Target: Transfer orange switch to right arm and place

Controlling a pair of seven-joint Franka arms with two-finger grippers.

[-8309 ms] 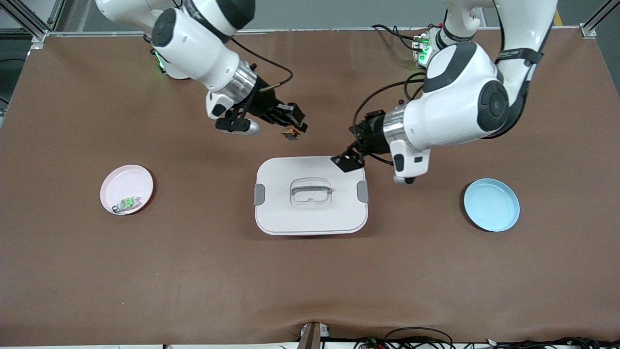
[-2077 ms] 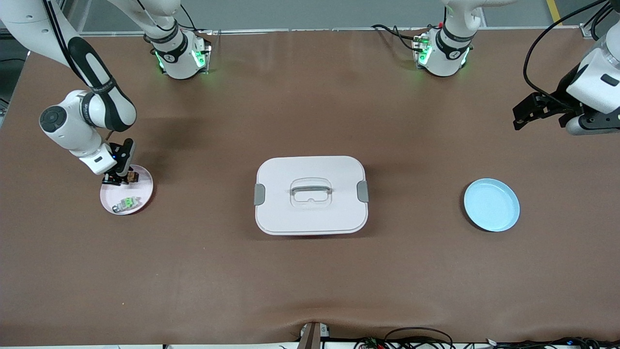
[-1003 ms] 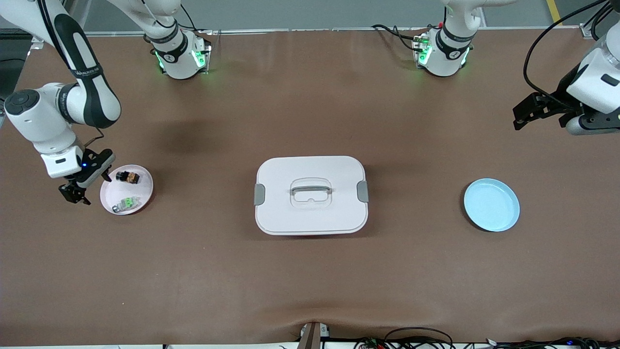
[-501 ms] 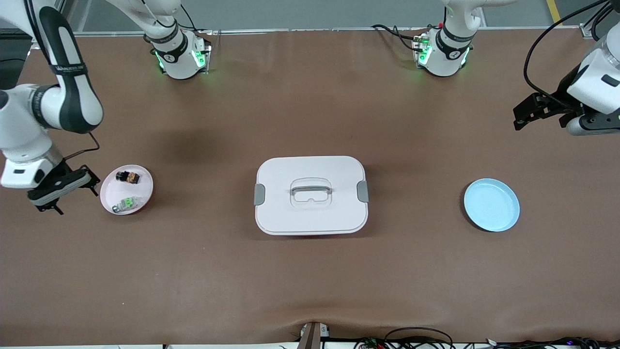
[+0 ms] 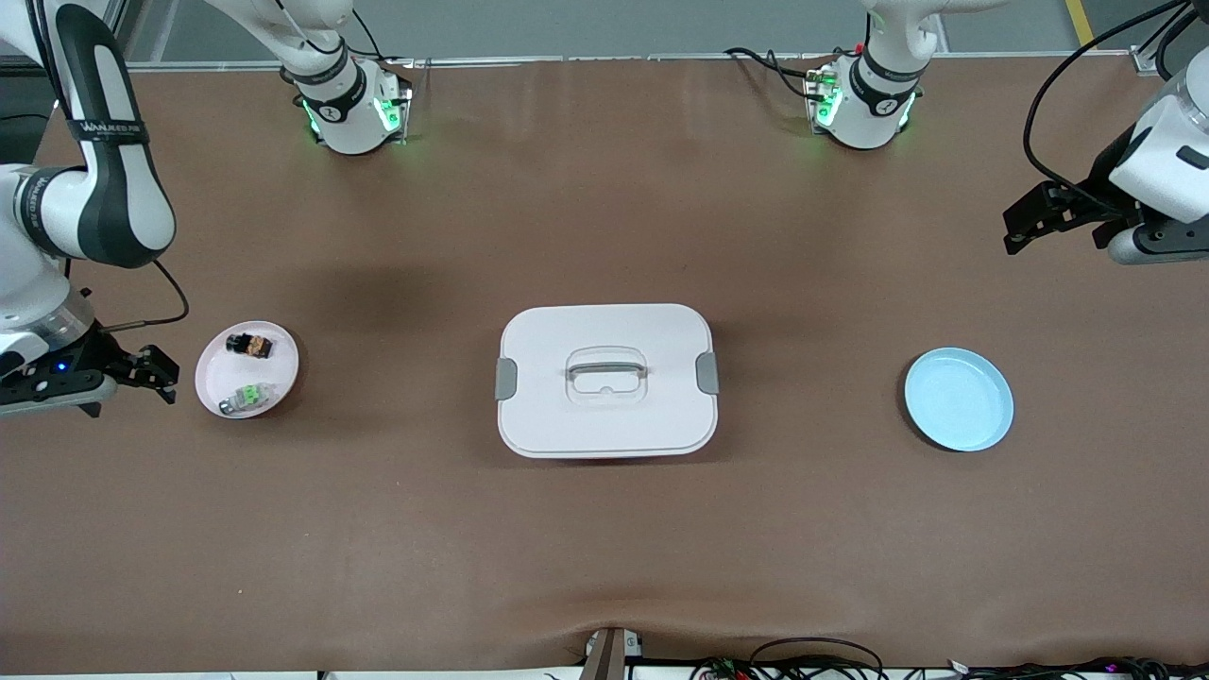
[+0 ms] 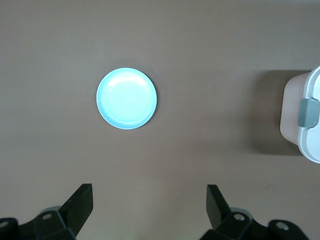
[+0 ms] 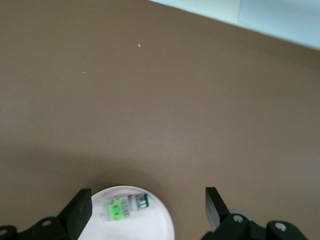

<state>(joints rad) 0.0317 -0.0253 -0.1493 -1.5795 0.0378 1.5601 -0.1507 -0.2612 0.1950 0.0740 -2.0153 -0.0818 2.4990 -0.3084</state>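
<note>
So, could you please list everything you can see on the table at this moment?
pink plate: one, pale pink, toward the right arm's end of the table.
orange switch: one, black with orange face, on the pink plate.
clear-and-green component: one, on the pink plate, nearer the front camera than the switch.
lidded box: one, white with grey clips and handle, mid-table.
blue plate: one, light blue, nothing on it, toward the left arm's end.
table: one, brown.
right pincer: open, holding nothing, beside the pink plate.
left pincer: open, holding nothing, waiting at the left arm's end.
</note>
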